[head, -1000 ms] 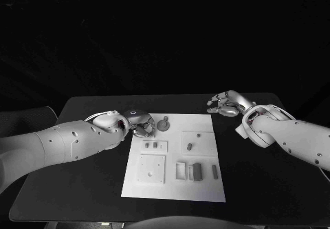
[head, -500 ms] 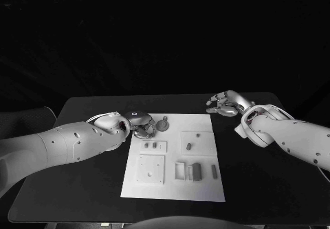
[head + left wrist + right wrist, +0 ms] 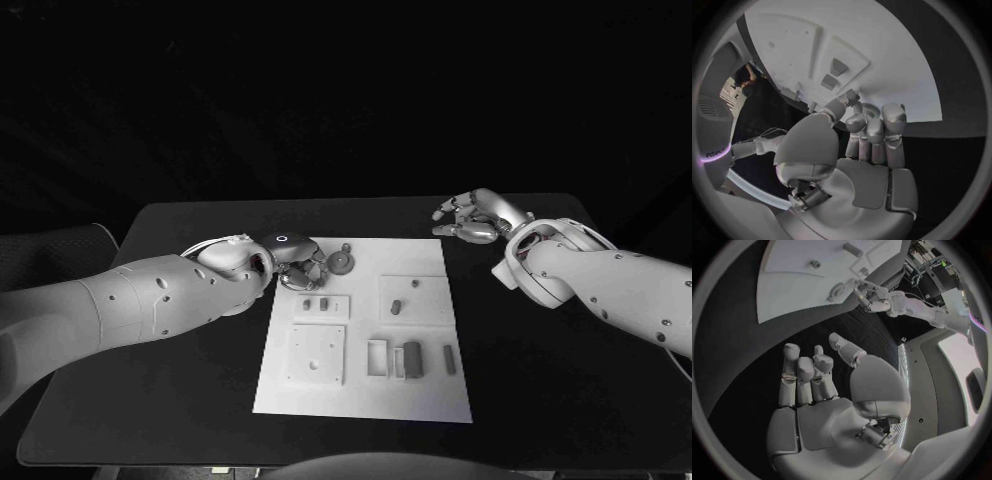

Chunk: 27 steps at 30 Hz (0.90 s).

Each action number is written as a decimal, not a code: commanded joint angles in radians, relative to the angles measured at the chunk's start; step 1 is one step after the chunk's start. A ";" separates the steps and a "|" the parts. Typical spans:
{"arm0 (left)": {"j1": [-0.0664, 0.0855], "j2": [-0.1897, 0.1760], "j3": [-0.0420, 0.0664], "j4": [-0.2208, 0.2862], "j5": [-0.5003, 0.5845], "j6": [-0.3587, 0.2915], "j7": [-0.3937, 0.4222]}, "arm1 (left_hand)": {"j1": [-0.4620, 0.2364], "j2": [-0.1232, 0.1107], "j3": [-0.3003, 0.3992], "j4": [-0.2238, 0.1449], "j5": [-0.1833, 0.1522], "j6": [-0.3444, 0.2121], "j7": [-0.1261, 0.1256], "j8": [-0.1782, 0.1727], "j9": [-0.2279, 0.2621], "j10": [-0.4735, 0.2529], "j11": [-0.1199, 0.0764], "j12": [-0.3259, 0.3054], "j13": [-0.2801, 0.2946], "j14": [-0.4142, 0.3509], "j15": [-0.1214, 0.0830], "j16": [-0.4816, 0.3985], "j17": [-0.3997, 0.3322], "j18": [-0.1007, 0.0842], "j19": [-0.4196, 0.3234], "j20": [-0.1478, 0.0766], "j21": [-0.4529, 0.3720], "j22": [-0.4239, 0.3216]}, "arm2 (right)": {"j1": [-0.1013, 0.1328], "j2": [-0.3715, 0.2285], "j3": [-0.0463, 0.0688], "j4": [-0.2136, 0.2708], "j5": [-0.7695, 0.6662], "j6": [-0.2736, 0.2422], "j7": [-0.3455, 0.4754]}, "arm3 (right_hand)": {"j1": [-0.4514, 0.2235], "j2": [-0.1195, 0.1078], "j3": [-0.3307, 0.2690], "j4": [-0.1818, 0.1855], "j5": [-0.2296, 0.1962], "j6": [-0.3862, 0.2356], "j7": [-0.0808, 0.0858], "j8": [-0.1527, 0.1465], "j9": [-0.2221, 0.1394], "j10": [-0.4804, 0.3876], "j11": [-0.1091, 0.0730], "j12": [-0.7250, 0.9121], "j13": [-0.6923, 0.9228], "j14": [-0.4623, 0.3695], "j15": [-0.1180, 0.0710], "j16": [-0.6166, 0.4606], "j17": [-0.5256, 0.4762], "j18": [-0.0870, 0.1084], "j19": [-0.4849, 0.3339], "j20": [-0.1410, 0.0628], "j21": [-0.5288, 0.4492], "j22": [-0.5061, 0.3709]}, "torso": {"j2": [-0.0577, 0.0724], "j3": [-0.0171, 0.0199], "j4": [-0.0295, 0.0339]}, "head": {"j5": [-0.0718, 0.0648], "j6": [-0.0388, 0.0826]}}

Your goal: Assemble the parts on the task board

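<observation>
At the board's (image 3: 361,330) far left corner your left hand (image 3: 296,262) sits with fingers curled down next to a round gear-like part (image 3: 342,262); you can't tell if it's actually pinching that part or just touching it. Your right hand (image 3: 473,217) hovers over the bare counter (image 3: 188,400) just off the far right corner, fingers loosely apart, holding nothing. Other small parts (image 3: 413,358) are in the board's recesses nearer you.

task board (image 3: 418,390) mid-table, left hand (image 3: 296,262) at its far-left corner
</observation>
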 commanded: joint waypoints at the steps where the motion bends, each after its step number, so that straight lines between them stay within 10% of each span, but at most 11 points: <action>1: 0.000 0.001 0.000 0.001 0.003 0.008 0.002 | -0.001 -0.006 -0.001 -0.003 -0.001 0.049 0.039 0.002 0.001 -0.003 0.003 -0.002 -0.002 0.013 -0.010 -0.004 0.002 0.131 0.002 0.000 0.003 0.014 | 0.000 0.001 0.000 0.000 -0.006 0.008 0.005 | -0.011 -0.002 -0.002 0.005 0.006 -0.003 0.007 -0.006 0.000 -0.003 0.007 0.004 0.001 0.006 -0.002 0.000 -0.002 0.014 0.008 -0.001 -0.003 0.016 | 0.000 0.0001 0.0001 | 0.000 -0.001; 27: 0.000 -0.006 0.000 0.011 0.002 0.008 0.005 | 0.004 -0.007 0.001 -0.006 -0.001 0.054 0.038 0.005 0.002 -0.002 0.002 -0.002 -0.002 0.014 -0.011 -0.005 0.003 0.130 0.003 -0.001 0.003 0.014 | 0.000 0.002 0.000 -0.004 -0.006 0.009 0.005 | -0.011 -0.002 -0.002 0.006 0.006 -0.003 0.007 -0.006 0.000 -0.003 0.007 0.004 0.001 0.006 -0.002 0.000 -0.002 0.014 0.008 -0.001 -0.003 0.016 | -0.001 -0.0004 0.0000 | -0.004 -0.001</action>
